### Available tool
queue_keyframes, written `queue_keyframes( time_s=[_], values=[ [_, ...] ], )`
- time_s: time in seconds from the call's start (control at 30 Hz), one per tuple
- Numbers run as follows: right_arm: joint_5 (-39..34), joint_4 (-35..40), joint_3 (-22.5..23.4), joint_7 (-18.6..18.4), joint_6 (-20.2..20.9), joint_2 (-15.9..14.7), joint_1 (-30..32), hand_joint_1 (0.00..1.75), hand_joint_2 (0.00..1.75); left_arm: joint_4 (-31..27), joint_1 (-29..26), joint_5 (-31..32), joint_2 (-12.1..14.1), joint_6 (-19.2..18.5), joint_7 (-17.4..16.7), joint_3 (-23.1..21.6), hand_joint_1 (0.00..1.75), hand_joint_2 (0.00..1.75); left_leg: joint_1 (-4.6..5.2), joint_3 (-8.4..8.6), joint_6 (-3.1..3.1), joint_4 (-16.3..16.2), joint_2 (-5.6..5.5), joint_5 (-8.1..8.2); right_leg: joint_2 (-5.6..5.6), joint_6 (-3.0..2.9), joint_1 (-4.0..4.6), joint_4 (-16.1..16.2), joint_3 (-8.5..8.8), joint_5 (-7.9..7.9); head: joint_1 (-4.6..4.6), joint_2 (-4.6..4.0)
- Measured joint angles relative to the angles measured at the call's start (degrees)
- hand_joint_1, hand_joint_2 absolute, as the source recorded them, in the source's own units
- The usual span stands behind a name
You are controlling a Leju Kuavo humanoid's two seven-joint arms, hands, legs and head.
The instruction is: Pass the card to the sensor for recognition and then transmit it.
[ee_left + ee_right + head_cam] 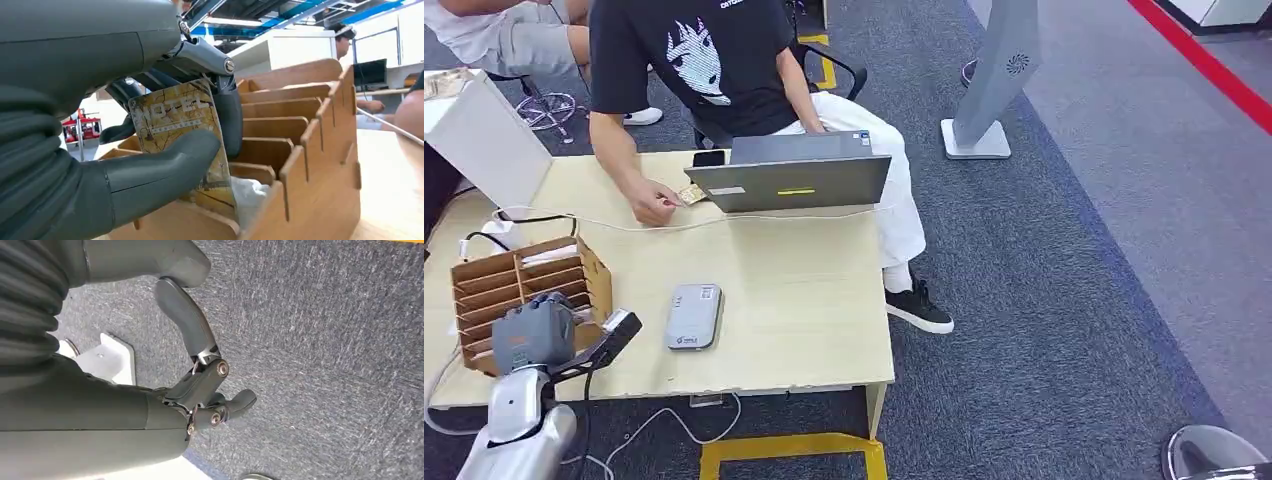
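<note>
Left hand [150, 150] pinches the card [185, 145], lower edge hidden inside the wooden rack [320, 150].

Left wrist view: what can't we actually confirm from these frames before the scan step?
- Card: lower edge hidden by the thumb and the wooden rack; still in a slot or lifted free, cannot tell.
- Head view: left hand covers the card.
- Sensor: markings too small to read.
- Right hand: hangs over carpet, holds nothing.

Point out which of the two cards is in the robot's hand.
The yellow hotel card, pinched by the left hand over the wooden rack. The other card is in the person's fingers by the laptop.
</note>
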State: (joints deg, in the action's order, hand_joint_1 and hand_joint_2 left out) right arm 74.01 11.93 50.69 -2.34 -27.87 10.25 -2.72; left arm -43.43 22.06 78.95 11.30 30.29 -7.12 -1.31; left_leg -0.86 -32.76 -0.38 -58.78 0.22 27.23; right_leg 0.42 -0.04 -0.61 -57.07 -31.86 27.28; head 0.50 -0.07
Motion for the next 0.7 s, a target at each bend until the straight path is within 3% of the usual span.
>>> queue_keyframes(
  time_s=[0.43, 0.53, 0.7],
  values=[
    [0.13, 0.00, 0.81, -0.39, -0.24, 0.00, 0.00, 0.00, 1.75, -5.87, 0.11, -1.88, 1.42, 5.70, 2.01, 0.00, 1.75, 1.75, 0.00, 0.00, -0.01, 0.00, -0.02, -0.05, -0.02, 0.00, 0.00, 0.00, 0.00, -0.01, -0.02, 0.00],
    [0.44, 0.00, 0.85, -0.42, -0.50, 0.00, 0.00, 0.00, 1.75, -10.63, 0.03, -2.27, 1.42, 8.77, 3.89, 0.00, 1.75, 1.75, 0.01, -0.01, -0.01, 0.00, -0.03, -0.05, -0.02, 0.00, -0.01, 0.00, 0.00, -0.01, -0.04, 0.00],
    [0.52, 0.00, 0.94, -0.52, -0.92, 0.00, -0.01, 0.00, 1.75, -22.52, -0.28, -1.14, 0.16, 9.36, 9.04, 0.11, 1.75, 1.75, 0.02, -0.02, -0.01, 0.00, -0.05, -0.05, -0.05, 0.00, -0.02, 0.01, 0.01, -0.01, -0.02, 0.00]
  ],
)
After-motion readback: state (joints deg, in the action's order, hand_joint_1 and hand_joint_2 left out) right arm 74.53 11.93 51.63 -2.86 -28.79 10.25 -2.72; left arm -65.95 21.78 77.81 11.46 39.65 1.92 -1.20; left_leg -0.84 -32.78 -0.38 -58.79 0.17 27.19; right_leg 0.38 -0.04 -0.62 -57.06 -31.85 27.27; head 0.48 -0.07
